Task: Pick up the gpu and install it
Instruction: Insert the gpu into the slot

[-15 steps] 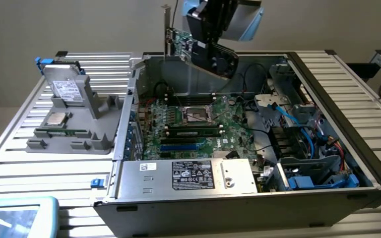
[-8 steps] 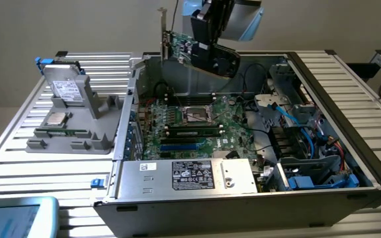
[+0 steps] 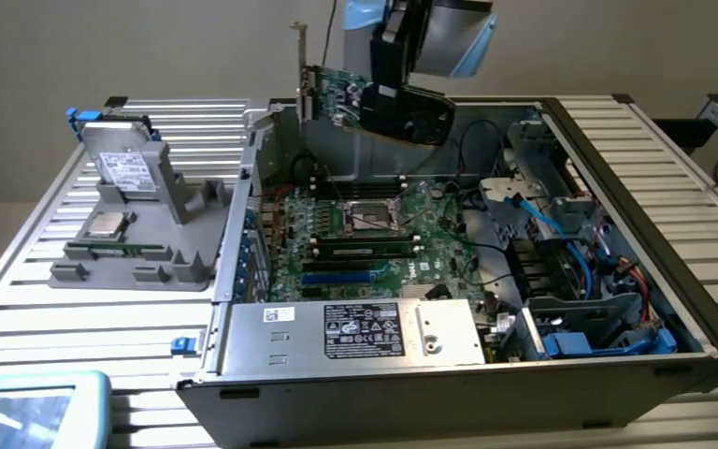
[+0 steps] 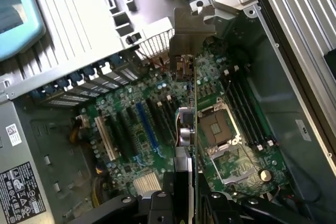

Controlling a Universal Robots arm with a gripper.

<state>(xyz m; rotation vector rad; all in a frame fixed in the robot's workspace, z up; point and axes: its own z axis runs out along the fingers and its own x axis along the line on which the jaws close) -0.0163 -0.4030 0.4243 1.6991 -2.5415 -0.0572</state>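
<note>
Computer case [image 3: 459, 393] sits closest, lying open, with the motherboard [image 3: 372, 234] exposed and the power supply [image 3: 359, 332] along its 6 o'clock edge. Arm [image 3: 440, 33] enters at 12 o'clock in the exterior view, wrist pointed down over the case's far end. Pincer [image 3: 393, 86] is clamped on the gpu [image 3: 334, 101], held aloft above the motherboard with its silver bracket [image 3: 299, 61] upright. Wrist view has the gpu [image 4: 186, 129] edge-on.

Grey fixture [image 3: 147, 253] at 9 o'clock of the case carries a labelled drive [image 3: 128, 168] and a memory stick [image 3: 116, 250]. Slatted metal bench [image 3: 35, 318] lies under everything. Plain beige wall [image 3: 147, 47] stands behind.
</note>
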